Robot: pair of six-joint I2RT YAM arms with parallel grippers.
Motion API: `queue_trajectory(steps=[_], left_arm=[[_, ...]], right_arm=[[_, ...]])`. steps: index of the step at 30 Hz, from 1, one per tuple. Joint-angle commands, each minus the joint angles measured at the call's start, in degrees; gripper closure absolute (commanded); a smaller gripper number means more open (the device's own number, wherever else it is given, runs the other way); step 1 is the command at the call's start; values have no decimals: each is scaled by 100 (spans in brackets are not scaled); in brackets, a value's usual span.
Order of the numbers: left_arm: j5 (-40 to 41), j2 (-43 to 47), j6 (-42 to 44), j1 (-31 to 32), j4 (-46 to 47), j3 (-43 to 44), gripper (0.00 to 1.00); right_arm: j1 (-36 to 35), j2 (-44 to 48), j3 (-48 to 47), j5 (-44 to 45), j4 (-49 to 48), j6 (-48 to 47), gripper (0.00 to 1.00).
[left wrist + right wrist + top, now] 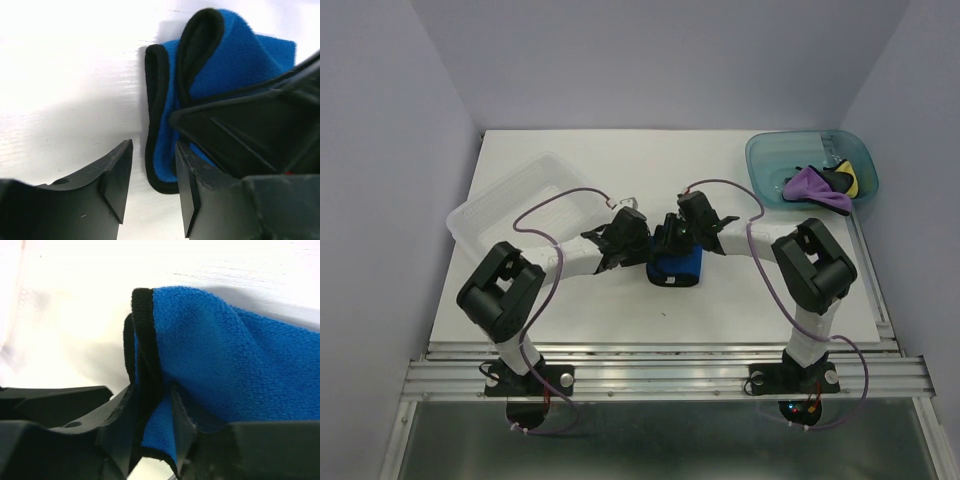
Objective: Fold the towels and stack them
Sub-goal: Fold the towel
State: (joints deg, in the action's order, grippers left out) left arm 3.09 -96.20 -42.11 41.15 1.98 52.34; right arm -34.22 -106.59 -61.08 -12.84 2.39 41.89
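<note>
Blue towel [676, 270], bunched and doubled over itself with its black edging outward, lies on the white table [770, 300] near the middle. It sits directly beneath the two grippers, which meet over it from either side.

Left gripper [154, 150]: jaws parted, clamping nothing. The towel's black-edged fold lies on the table just past the fingertips. Its lower corner reaches into the gap, close beside the finger [187, 190] on the right of the wrist view and apart from the other.

Right gripper [152, 407]: a raised fold of the same towel, edging and blue pile together, stands between the jaws and meets both fingers. Whether it is pinched or only resting there cannot be told.

Purple towel [812, 185] and yellow towel [851, 180] lie crumpled together inside the teal tub [765, 150] at the far right corner, well apart from both grippers. A clear plastic tray [495, 205] sits at the far left.
</note>
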Motion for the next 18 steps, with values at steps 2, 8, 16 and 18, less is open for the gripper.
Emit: queue_trajectory(steps=[2,8,16,18], left_arm=[[156,611,36,-1,-119,-109,47],[191,857,45,-1,-127,-171,32],[122,595,343,-1,-110,180,10],[51,375,448,-1,-84,364,9]], right_arm=[[-41,330,-325,-87,42,-102,55],[-41,1139,-273,-79,208,-190,31],[90,2544,16,1607,1236,-287,0],[170,2791,306,1741,1264,-287,0]])
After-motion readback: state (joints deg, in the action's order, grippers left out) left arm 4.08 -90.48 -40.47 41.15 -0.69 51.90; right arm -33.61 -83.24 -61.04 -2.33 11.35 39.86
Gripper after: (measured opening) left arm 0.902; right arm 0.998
